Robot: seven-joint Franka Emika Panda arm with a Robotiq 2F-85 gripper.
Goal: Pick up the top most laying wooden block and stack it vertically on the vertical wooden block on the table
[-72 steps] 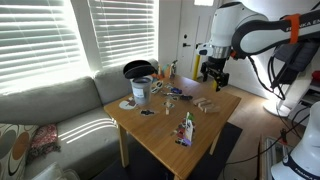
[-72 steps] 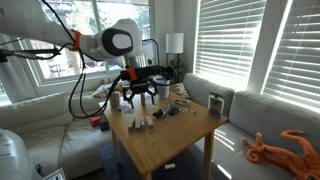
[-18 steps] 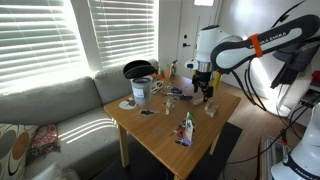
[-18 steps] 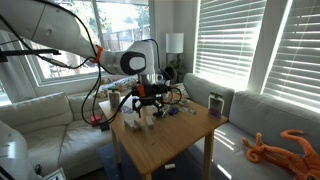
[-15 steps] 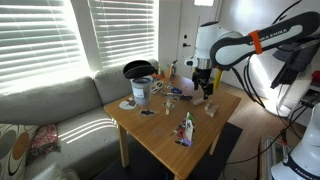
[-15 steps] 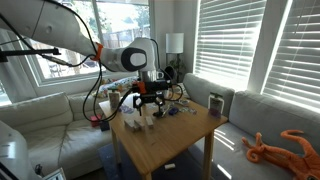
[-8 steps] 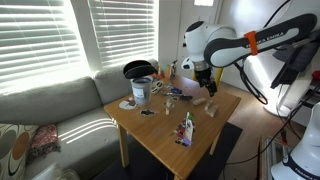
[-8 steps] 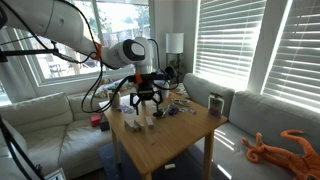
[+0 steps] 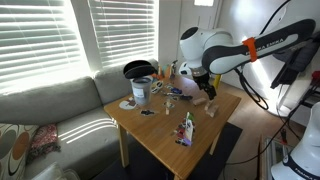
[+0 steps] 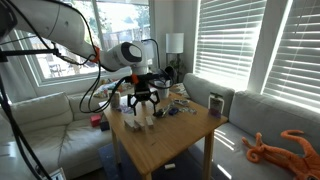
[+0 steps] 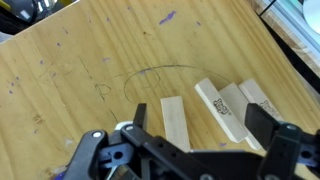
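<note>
Light-brown table (image 11: 60, 60), pale wooden blocks (image 11: 176, 122), black hand (image 11: 190, 152)

Table (image 9: 160, 130) stands in front of the sofa (image 9: 50, 105), which runs along two of its sides under the windows. Bucket (image 9: 141, 91) is on the table corner nearest the sofa, with a bowl (image 9: 137, 69) above it; can't tell if the bowl rests on it. Wooden blocks (image 11: 213, 102) lie flat, side by side in a row, near the table edge away from the sofa, and the gripper (image 9: 208, 93) hangs over them. Bottle (image 9: 186, 128) stands further along that side, apart from the blocks. Plush toy (image 10: 270, 148) lies on the sofa seat, well clear of the table.
</note>
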